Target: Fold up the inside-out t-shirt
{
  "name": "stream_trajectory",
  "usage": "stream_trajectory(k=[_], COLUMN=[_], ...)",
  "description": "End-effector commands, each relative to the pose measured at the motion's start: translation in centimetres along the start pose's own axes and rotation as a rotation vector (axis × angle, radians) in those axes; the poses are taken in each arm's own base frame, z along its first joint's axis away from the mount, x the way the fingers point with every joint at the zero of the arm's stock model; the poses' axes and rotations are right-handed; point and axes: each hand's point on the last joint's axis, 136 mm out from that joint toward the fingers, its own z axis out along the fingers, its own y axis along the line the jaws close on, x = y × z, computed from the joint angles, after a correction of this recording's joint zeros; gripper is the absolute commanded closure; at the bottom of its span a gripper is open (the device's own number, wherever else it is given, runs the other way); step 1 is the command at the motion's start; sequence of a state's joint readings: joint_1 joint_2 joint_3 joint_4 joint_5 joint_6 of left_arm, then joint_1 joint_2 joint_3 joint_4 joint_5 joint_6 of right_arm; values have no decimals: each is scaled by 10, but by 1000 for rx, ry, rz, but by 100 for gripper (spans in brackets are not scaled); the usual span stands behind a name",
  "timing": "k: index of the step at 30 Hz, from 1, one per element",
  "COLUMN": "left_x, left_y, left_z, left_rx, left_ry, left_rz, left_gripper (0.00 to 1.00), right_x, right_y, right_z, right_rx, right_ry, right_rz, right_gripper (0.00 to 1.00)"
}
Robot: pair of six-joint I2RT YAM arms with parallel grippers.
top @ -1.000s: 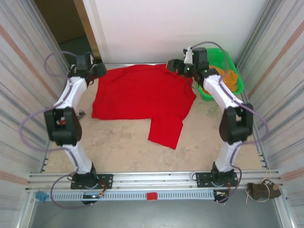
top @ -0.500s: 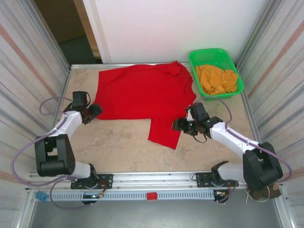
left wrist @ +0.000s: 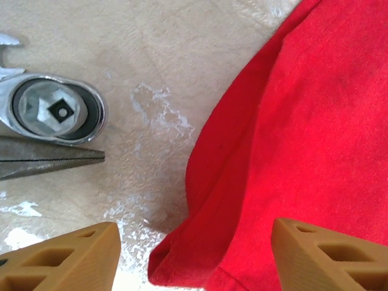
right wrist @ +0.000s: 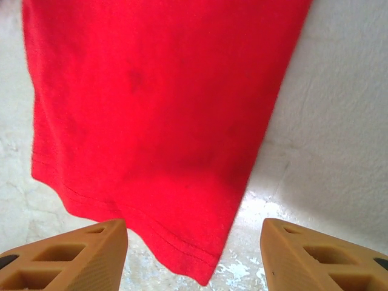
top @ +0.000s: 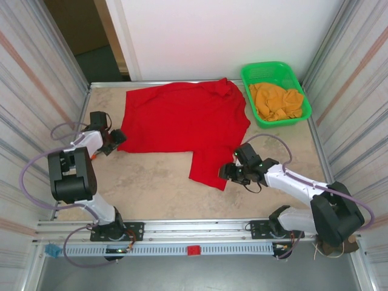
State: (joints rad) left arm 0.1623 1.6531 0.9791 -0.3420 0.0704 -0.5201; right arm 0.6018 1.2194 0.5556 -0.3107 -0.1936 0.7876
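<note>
Beige, stone-patterned surface [top: 157, 188] between ribbed metal walls carries the shirt [top: 182, 118], which lies spread out as one broad red sheet, with the basket [top: 267, 64] just off its far right corner. We see no finished fold in it. The main panel is flat, the far right corner is rumpled, and a flap juts from the near right edge toward the arm bases.

The left gripper [top: 115, 140] sits low at the shirt's near left corner. Its wrist view shows the fingers [left wrist: 60, 260] parted, with the hemmed corner lying between them and nothing pinched. The right gripper [top: 227, 171] is at the near end of the flap, its jaws likewise apart. They straddle the hem's corner without holding it.

We judge the task barely begun. Each gripper looks placed to take a corner, so the first grasp seems to be the step in hand. That first fold, and every fold after it, is left to do. We cannot tell from these views which face of the shirt is up.
</note>
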Motion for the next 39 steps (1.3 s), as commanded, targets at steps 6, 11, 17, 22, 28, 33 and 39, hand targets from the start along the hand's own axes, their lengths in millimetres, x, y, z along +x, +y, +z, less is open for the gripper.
stream_trajectory(k=[6,11,17,22,28,33,39], left_x=[-8,-7,-5,-4,2,4,4], left_y=[-5,-5,-5,-4,-4,-5,-7], left_z=[5,6,11,15,19,19,-6], left_rx=[14,15,20,20,38,44,60], left_ry=[0,2,12,19,25,32,3], left_rz=[30,31,28,23,9,5,13], left_gripper=[37,38,40,44,53,75,100], right_x=[20,27,36,36,38,37,32], right_y=[-1,0,-2,0,0,-1,-9], right_z=[8,12,19,25,31,29,-3], right_rx=[40,54,66,63,65,66,81], right_ry=[22,36,54,57,68,61,-10], right_rz=[3,-2,-4,-3,-5,-5,7], right_gripper=[43,45,50,60,70,99,100])
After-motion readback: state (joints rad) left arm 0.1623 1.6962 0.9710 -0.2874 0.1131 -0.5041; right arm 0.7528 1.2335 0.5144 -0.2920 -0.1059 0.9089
